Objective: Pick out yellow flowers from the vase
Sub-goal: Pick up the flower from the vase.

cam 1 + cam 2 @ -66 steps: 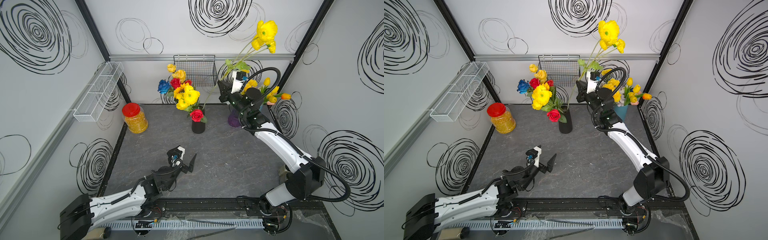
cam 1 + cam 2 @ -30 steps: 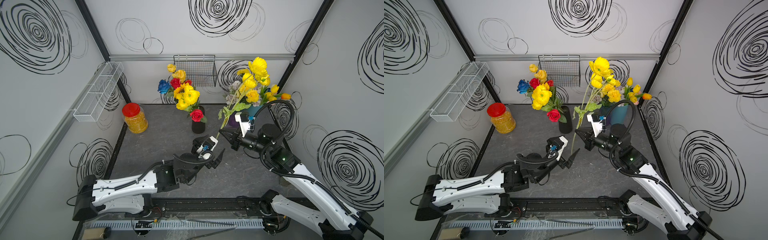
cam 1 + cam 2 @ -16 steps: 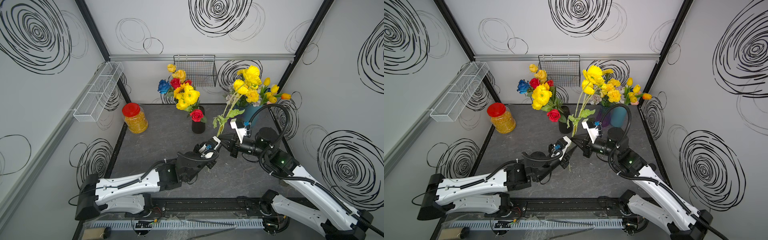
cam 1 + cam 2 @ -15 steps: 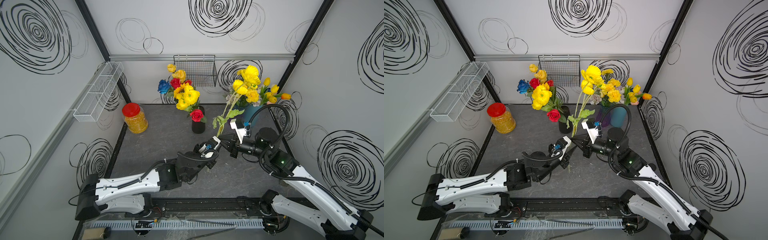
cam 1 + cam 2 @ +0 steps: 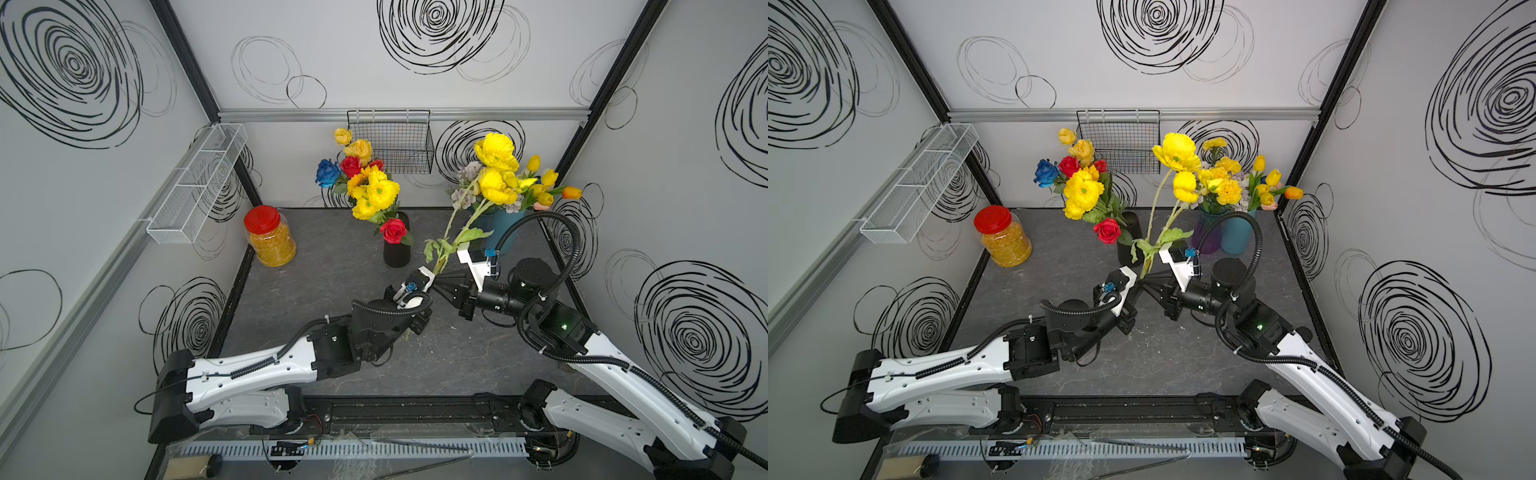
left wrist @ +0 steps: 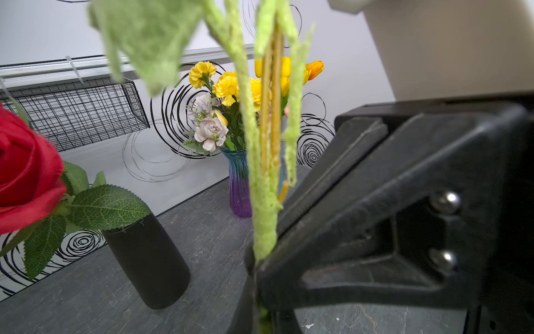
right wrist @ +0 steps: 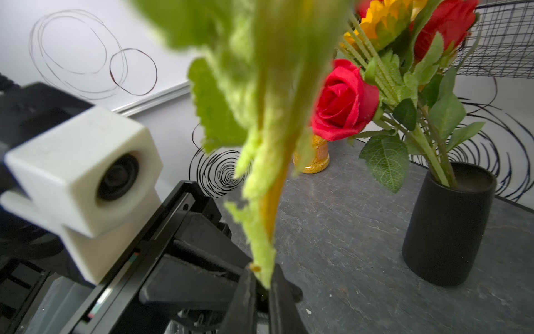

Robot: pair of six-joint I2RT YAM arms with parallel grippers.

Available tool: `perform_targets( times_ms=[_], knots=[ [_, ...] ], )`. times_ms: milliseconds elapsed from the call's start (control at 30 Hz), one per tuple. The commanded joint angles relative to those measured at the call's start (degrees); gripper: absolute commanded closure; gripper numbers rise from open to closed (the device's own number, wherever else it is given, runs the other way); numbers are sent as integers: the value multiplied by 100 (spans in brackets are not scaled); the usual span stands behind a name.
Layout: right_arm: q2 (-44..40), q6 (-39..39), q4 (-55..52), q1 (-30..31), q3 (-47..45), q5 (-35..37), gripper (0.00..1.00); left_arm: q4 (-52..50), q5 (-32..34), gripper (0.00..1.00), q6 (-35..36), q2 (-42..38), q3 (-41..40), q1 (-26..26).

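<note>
Left wrist: L gripper (image 6: 262, 306) clamps yellow poppy stem (image 6: 261, 225); R gripper (image 7: 262, 292) hold unclear.

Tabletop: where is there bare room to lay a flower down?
Bare table shows between the red-lidded jar and black vase, and in front between the arms. Crowded: the middle, where left hand and right hand meet at the yellow flower, and the purple vase and teal vase behind.

White arms (image 5: 249, 370) carry black joints (image 5: 332, 353), ribbed cables (image 5: 571, 245) and black fingers (image 6: 361, 185).
</note>
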State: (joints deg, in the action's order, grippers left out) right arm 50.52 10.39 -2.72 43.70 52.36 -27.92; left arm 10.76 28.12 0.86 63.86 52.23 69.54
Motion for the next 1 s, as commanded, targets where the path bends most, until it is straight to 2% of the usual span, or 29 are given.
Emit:
perform_targets(
  times_ms=[0,67,167,267,433,667,767,833,900,967],
  knots=[
    [-192,-196,226,102,-96,68,68,108,-36,100,-166,-319,150,60],
    [-324,-281,280,118,-147,186,55,-86,84,100,-233,-502,147,85],
    [-597,-421,389,119,-306,580,41,-495,323,100,-342,-934,131,96],
    [-884,-542,533,121,-549,1008,31,-1104,651,100,-479,-1456,152,101],
    [-1062,-583,705,112,-795,1544,26,-2208,1336,100,-768,-2315,258,54],
    [-856,-569,793,112,-813,1752,25,-3360,2313,100,-1360,-3218,350,-285],
    [-816,-556,806,112,-823,1820,25,-3743,2575,100,-1715,-3375,377,-623],
    [-803,-547,812,112,-832,1914,25,-4169,2402,100,-1941,-3188,535,-1035],
    [-807,-548,808,107,-837,2002,25,-4496,1877,100,-2153,-2854,665,-1654],
    [-806,-547,787,107,-816,2084,23,-4583,853,100,-2250,-2574,684,-2628]
  ],
)
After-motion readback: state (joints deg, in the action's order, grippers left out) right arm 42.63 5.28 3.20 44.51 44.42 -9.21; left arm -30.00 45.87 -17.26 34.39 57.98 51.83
